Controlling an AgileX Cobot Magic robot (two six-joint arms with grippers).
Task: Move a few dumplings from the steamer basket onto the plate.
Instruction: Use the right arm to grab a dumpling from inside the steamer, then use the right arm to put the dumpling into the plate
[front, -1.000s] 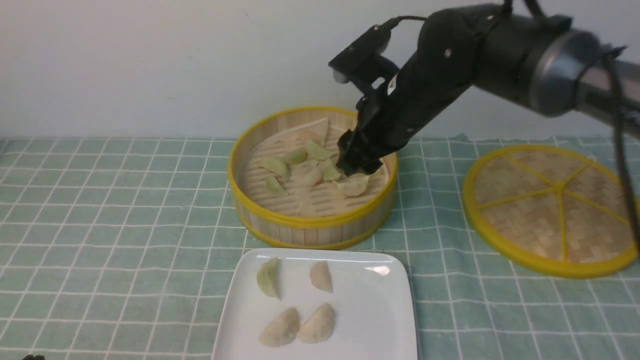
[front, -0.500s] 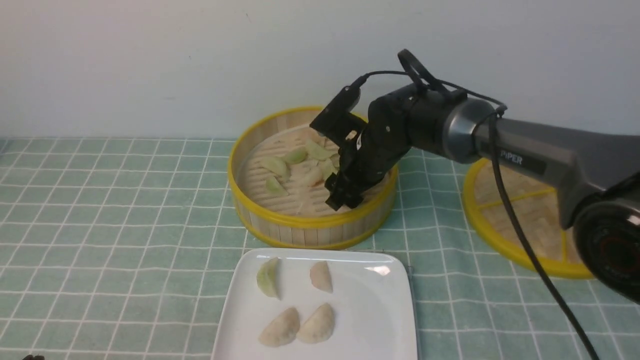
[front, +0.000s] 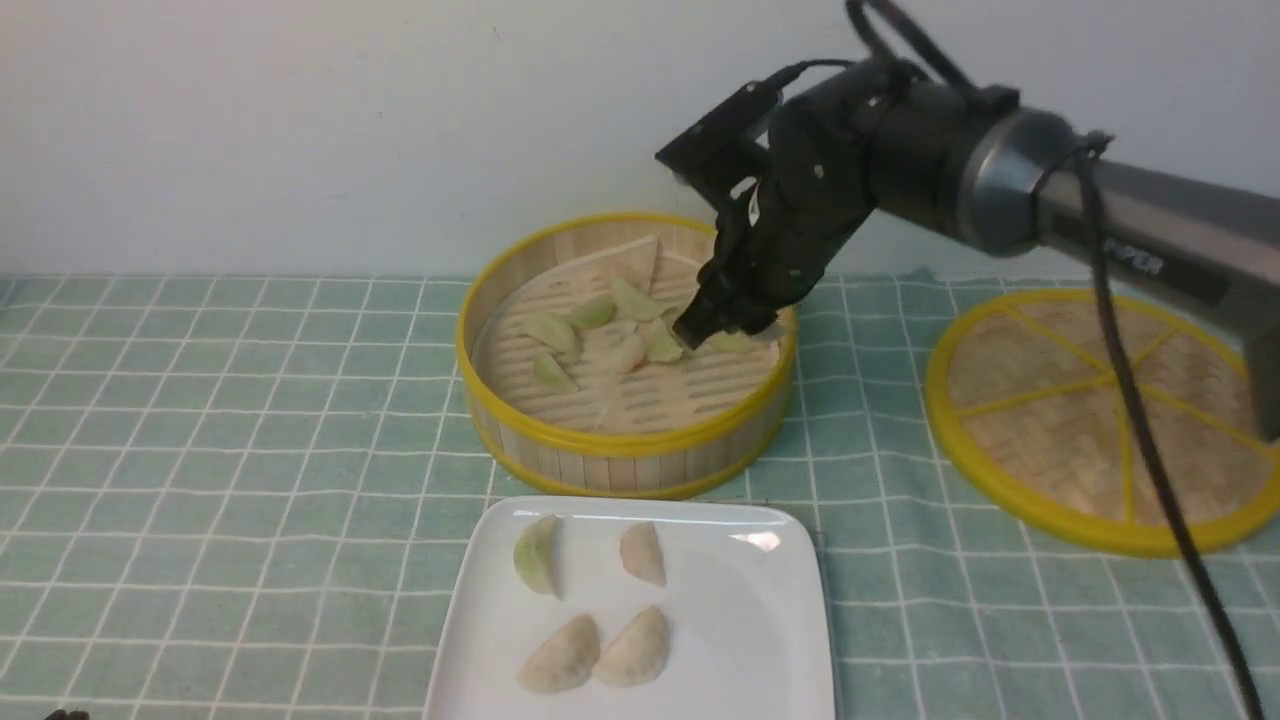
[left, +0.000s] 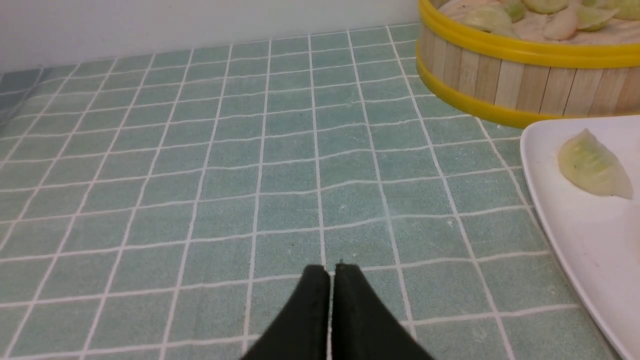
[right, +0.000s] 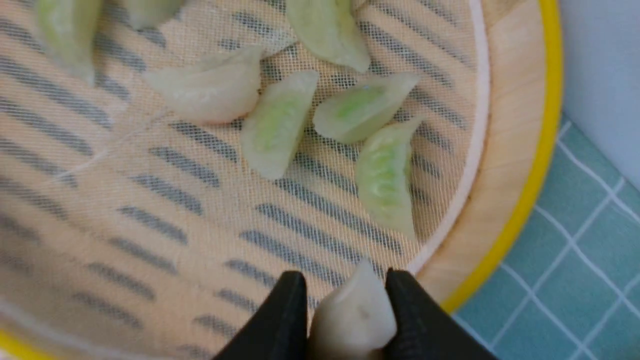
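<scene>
Tablecloth (front: 250, 400) is carrying the whole setup, with the woven lid (front: 1100, 420) lying well off to the right. The steamer basket (front: 625, 445) is sitting at the centre and the plate (front: 760, 620) just in front of it. Four dumplings (front: 632, 650) are already resting on the plate, so most of the job is looking done. The right gripper (right: 345, 278) is hanging inside the basket near its right wall, pinching a whitish dumpling (right: 352, 320) between its jaws; carrying it across and setting it down is what is remaining. Perhaps half a dozen other dumplings (front: 550, 332) are lying in the basket, though the arm is hiding part of the pile. The left gripper (left: 327, 272) is idling clenched and empty over the cloth.
</scene>
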